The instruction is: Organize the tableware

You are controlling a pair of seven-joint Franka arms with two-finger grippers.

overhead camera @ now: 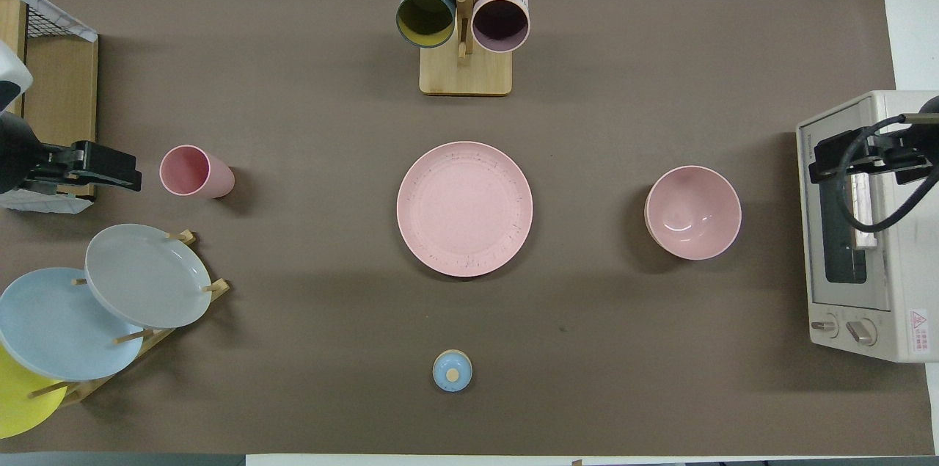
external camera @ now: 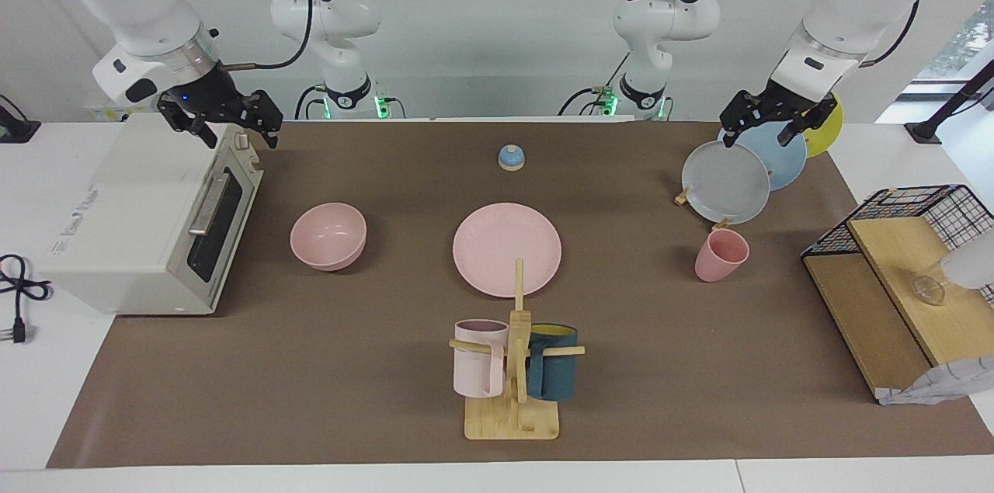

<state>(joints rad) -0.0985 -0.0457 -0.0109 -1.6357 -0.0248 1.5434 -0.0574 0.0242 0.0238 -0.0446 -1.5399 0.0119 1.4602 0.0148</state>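
Observation:
The pink plate (external camera: 507,248) (overhead camera: 464,208) lies flat at the middle of the brown mat. The pink bowl (external camera: 328,235) (overhead camera: 693,212) stands beside it toward the right arm's end, in front of the toaster oven's door. The small pink cup (external camera: 721,255) (overhead camera: 194,172) stands upright toward the left arm's end, just farther from the robots than the plate rack. My left gripper (external camera: 759,134) (overhead camera: 110,166) hangs open and empty over the table near the pink cup. My right gripper (external camera: 241,137) (overhead camera: 866,158) hangs open and empty over the toaster oven's top.
A white toaster oven (external camera: 147,221) sits at the right arm's end. A wooden rack holds grey (external camera: 726,182), blue and yellow plates. A mug tree (external camera: 512,369) carries a pale pink and a dark teal mug. A small blue bell (external camera: 512,157) and a wire shelf (external camera: 893,276) also stand here.

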